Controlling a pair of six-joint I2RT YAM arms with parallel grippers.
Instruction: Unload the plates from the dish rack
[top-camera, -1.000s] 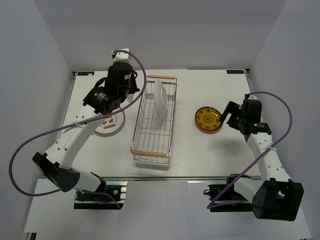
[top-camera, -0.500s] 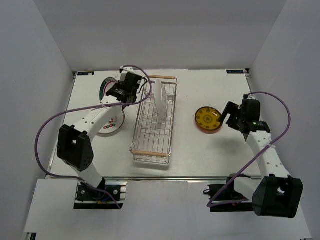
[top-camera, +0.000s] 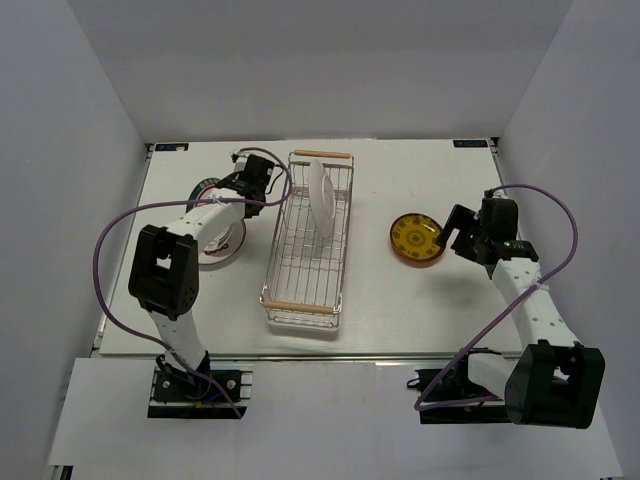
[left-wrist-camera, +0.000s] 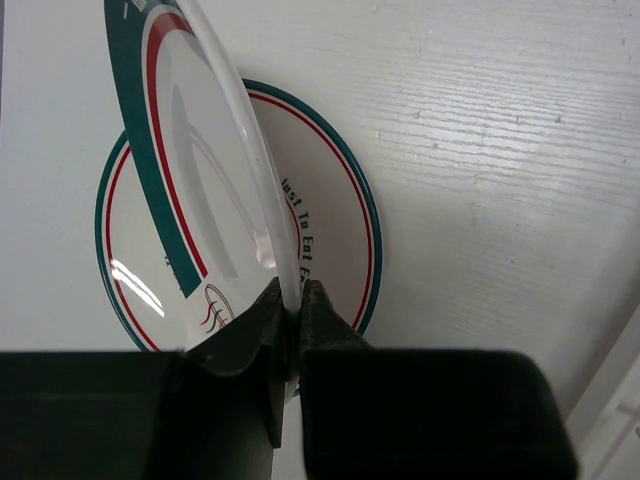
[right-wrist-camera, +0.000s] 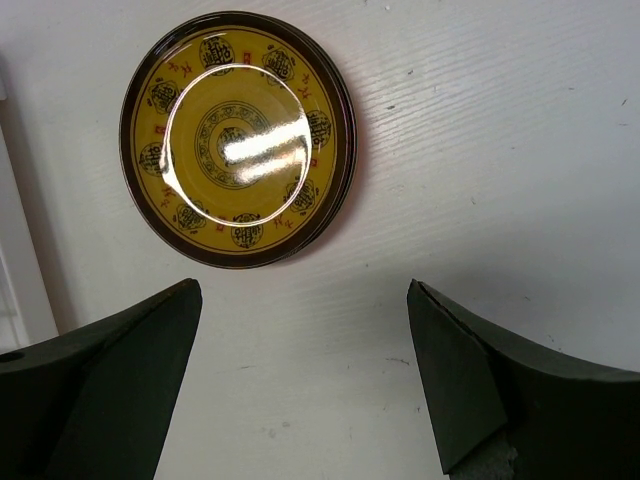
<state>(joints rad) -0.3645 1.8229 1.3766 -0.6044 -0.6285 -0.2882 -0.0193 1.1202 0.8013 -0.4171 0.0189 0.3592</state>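
The left jaws are clamped on the lower rim of a large round white glazed plate with a dark-green and red band (left-wrist-camera: 190, 170). They hold it on edge and tilted just above a second white plate with the same green and red rim (left-wrist-camera: 335, 215). That second plate lies flat on the white table (left-wrist-camera: 500, 150), left of the long silver wire dish rack with light wooden bar handles (top-camera: 300, 270). One more tall white plate (top-camera: 320, 195) stands upright in the far half of the rack. To the rack's right, a small round yellow plate with a dark brown rim and ringed medallions (right-wrist-camera: 238, 138) lies flat on the table. The right jaws hang wide apart over the bare table just beside it, holding nothing. All these plates look like glazed ceramic: stiff, slick, fairly heavy for a thin two-finger pinch, and likely to chip if knocked or dropped. Pinched at one spot on the rim, the held plate could swing or slip, so it probably wants a slow, low set-down, since glaze slides easily on glaze. The plate in the rack is best taken by its exposed top rim, with the jaws straddling the thin edge, then lifted straight up clear of the wires.
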